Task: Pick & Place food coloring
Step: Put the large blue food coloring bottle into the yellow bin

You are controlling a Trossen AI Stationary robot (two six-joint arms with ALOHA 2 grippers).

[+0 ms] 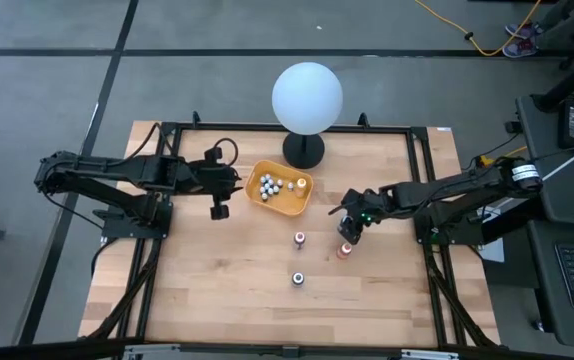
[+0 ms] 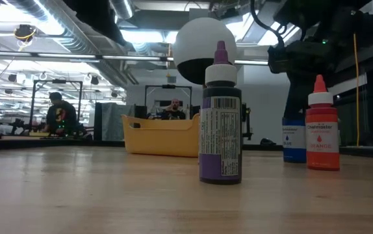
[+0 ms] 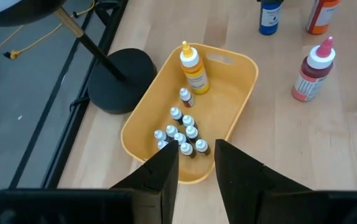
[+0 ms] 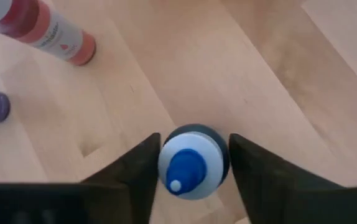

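Right gripper (image 4: pixel 191 165) astride blue-topped bottle (image 4: pixel 191 163), contact unclear, left gripper (image 3: pixel 196 165) narrow, empty above tray (image 3: pixel 241 93).

evenly bright from above, with ceiling strip lights (image 2: pixel 76 40) glaring in the low view. soft, short shadows on the pale table (image 1: pixel 237 270). white globe (image 1: pixel 307 97) nearly blown out from overhead. blurred near foreground of the table in the low view; soft, out-of-focus pincer fingers (image 4: pixel 129 180) in the right wrist view.
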